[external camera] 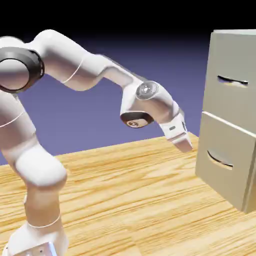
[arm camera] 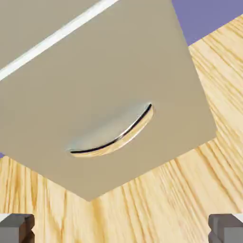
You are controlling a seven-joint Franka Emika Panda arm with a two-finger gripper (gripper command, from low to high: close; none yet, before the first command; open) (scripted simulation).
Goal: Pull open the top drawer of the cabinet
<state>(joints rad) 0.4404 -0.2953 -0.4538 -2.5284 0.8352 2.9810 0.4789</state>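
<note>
Reaching low toward the cabinet [external camera: 232, 115], the white arm [external camera: 75, 70] holds its gripper [external camera: 184, 145] short of the drawer fronts, touching nothing.

Seen from the exterior view, the gripper points down and to the right, level with the gap between the two drawers, and just beside the lower drawer [external camera: 225, 155], which sits flush with the cabinet face. The top drawer [external camera: 232, 75] sits higher, well above the gripper, its thin dark handle [external camera: 233, 80] untouched and its front flush with the cabinet. On the hand view, the lower drawer and its curved handle [arm camera: 114, 135] fill the picture above the wooden table [arm camera: 156, 209]. The two grey fingertips [arm camera: 16, 227] stand wide apart at the bottom corners, with nothing between them.
</note>
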